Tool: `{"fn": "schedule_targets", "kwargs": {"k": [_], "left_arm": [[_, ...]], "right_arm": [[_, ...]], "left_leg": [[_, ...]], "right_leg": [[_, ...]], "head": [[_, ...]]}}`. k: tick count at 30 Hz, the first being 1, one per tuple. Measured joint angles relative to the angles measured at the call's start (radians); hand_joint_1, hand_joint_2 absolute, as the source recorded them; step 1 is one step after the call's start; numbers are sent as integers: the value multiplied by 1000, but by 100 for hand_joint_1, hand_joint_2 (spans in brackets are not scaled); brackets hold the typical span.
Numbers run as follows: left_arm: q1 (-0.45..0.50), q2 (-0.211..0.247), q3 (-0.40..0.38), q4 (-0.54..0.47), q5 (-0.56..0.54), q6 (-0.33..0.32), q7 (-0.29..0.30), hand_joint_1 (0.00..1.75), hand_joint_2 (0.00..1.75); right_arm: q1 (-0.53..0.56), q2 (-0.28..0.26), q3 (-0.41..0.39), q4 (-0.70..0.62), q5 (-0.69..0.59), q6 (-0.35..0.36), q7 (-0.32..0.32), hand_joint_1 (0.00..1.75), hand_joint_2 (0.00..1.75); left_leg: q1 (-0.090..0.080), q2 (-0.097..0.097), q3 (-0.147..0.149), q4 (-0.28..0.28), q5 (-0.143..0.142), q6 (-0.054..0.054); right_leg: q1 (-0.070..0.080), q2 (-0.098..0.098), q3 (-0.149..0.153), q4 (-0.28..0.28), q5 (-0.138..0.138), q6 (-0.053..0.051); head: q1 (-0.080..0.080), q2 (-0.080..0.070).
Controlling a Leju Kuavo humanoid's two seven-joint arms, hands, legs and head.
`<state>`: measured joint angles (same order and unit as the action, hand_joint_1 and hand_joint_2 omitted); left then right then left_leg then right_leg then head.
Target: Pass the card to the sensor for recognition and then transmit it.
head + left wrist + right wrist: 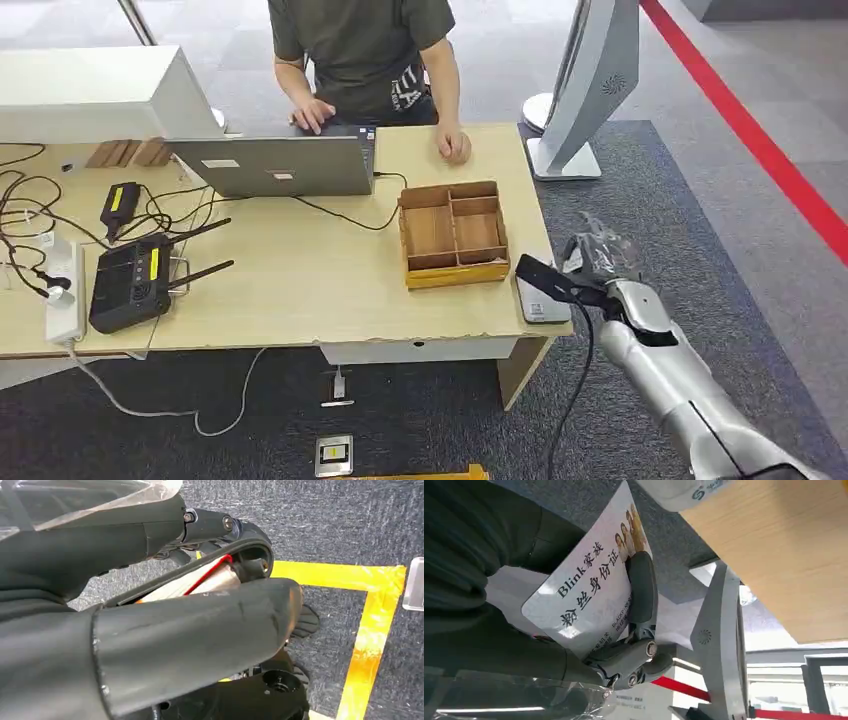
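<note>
In the right wrist view, the card [584, 595] is white with black Chinese print and a small group photo. My right hand [484, 630] holds it, with one dark finger [642, 587] pressed across its face. In the head view, my right hand [590, 265] hovers at the table's front right corner, just right of the flat grey sensor pad [540, 305] lying there. My left hand [200, 630] hangs over the floor with its fingers curled toward the thumb. Something pale with a red edge [205, 577] shows in the gap between them. I cannot tell whether the hand holds it.
A wooden compartment tray [453, 233] sits left of the sensor. A person [365, 50] works at a laptop [275, 165] across the table [300, 300]. A router [130, 285], a power strip [62, 290] and cables lie at the left. A white stand [590, 90] rises beyond the right end.
</note>
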<state>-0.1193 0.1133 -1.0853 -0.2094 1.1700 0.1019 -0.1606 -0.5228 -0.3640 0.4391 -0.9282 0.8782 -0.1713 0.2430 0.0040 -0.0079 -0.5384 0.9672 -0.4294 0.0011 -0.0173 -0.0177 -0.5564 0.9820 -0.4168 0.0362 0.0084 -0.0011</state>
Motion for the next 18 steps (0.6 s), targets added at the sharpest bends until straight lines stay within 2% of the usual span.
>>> {"fn": "schedule_targets", "kwargs": {"k": [9, 18], "left_arm": [[1, 12, 0, 0, 21, 11, 35, 0, 0], [1, 14, 0, 0, 23, 19, 35, 0, 0]], "right_arm": [[-29, 35, 32, 143, -132, -46, -55, 175, 175], [-56, 60, 58, 251, -181, -79, -73, 175, 175]], "left_leg": [[0, 0, 0, 0, 0, 0], [0, 1, 1, 0, 0, 0]], "right_leg": [[0, 0, 0, 0, 0, 0], [0, 0, 0, 0, 0, 0]], "head": [[0, 0], [0, 0]]}}
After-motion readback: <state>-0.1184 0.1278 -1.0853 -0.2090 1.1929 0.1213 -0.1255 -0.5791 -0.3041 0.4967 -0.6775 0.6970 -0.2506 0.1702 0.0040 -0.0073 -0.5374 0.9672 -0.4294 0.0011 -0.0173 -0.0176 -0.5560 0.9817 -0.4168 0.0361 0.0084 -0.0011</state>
